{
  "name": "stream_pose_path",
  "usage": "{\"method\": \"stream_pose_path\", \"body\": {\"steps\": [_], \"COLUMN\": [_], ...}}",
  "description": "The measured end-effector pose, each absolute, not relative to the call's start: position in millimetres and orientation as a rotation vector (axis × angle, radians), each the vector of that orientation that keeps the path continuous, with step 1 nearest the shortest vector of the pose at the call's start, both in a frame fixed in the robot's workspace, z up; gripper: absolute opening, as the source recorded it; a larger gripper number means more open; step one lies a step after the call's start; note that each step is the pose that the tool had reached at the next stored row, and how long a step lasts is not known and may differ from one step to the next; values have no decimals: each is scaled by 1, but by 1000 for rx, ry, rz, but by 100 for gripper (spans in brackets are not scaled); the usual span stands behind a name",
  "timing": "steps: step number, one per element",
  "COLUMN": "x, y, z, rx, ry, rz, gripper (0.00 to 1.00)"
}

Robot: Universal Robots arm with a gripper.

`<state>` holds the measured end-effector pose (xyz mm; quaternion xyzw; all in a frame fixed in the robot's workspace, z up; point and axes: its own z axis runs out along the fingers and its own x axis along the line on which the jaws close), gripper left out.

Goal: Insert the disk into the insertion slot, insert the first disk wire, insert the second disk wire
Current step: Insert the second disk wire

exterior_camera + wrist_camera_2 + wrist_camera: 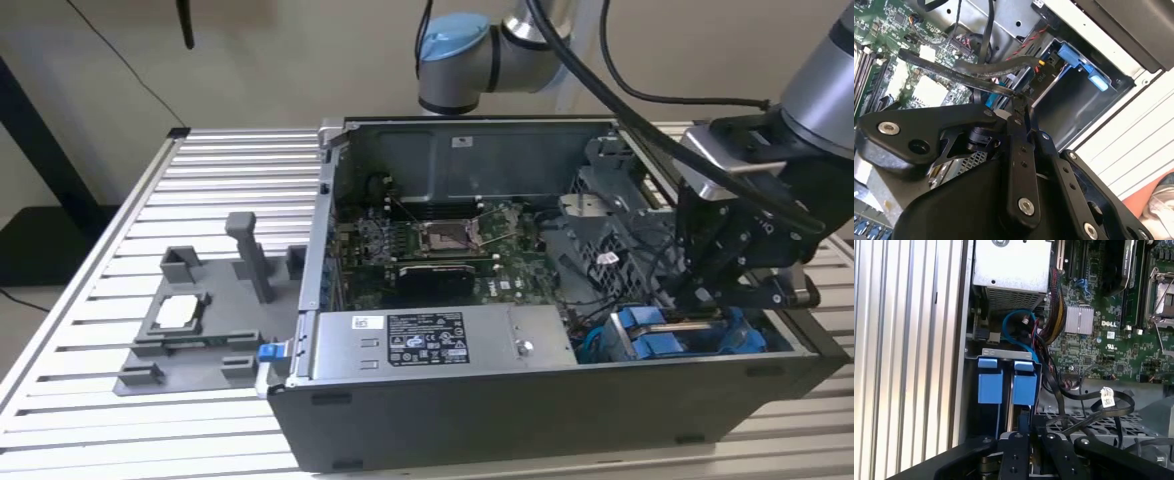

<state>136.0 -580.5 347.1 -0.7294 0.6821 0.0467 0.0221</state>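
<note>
Pincer [705,300] down inside the open computer case [561,420], fingers narrowed around a flat black cable [961,75] near its end. Just below sits the disk [1006,385], blue carrier tabs up, in its corner bay.

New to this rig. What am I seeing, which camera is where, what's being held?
One robot arm with a gripper works inside an open computer case lying on a slatted metal table. The exterior view is an off-arm camera; both wrist views ride on the arm. A grey fixture lies beside the case. The disk's blue carrier sits in its bay. The gripper's tip is at a flat black cable; it holds it.
</note>
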Motion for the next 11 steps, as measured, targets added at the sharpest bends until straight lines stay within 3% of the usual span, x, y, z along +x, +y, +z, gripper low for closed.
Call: {"method": "stream_pose_path", "body": {"steps": [11], "x": [137], "y": [-581], "z": [342], "rx": [-2199], "ry": [2175], "rz": [146], "gripper": [16]}}
